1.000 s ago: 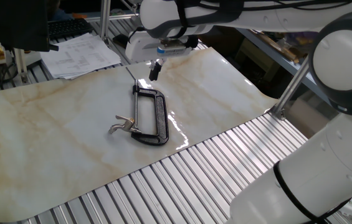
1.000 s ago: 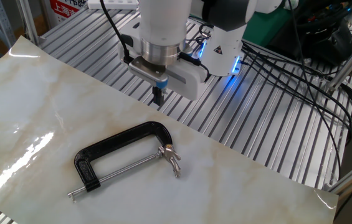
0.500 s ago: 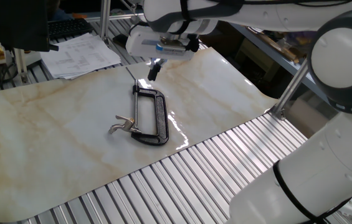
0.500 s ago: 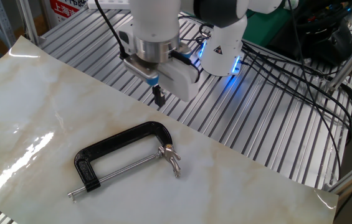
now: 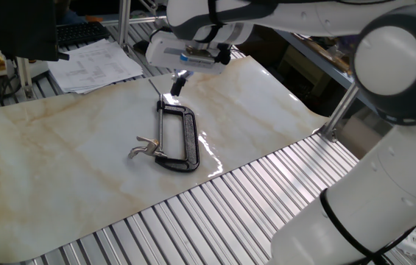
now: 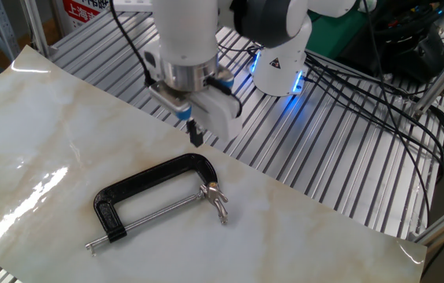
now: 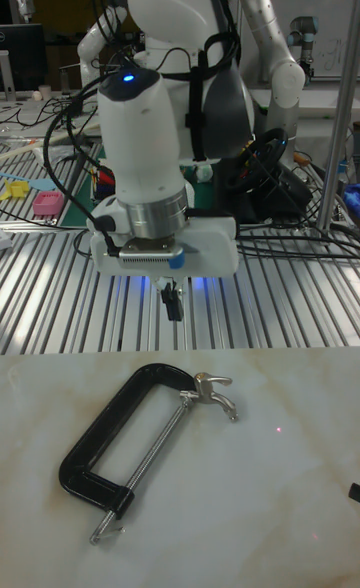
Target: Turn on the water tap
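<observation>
Gripper [image 6: 196,135]: fingers pressed together, empty, hanging above the desk [image 6: 41,126]
Water tap [image 6: 152,203]: flat on desk, near gripper, untouched

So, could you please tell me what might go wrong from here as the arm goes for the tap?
The tool hangs clear above the water tap, and its fingers look closed, so it may push rather than grasp. The silver lever is small and easily missed. The tap lies loose on the glossy marble sheet, so a nudge could slide it instead of turning the lever.
</observation>
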{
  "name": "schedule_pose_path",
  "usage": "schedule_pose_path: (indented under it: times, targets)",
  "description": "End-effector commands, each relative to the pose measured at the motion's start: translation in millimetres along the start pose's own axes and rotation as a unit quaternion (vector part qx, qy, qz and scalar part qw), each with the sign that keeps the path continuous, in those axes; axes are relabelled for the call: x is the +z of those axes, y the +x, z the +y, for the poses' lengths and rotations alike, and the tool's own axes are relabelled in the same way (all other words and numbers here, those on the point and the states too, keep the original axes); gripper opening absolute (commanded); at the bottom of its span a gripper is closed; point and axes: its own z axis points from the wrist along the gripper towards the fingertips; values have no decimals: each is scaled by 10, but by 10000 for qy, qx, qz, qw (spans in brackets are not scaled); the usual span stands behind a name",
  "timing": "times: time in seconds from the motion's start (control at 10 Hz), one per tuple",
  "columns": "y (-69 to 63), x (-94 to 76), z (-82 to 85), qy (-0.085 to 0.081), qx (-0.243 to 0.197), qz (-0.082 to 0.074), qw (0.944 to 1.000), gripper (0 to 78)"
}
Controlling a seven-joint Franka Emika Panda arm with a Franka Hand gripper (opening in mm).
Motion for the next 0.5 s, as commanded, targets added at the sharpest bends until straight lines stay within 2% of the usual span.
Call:
schedule_pose_path:
  times: [0.1,0.3,0.5]
  targets:
    - [-198,156,15,-17,12,-96,10000,0]
    - [-259,153,25,46,57,-186,9998,0]
    - [-261,152,26,125,56,-279,9995,0]
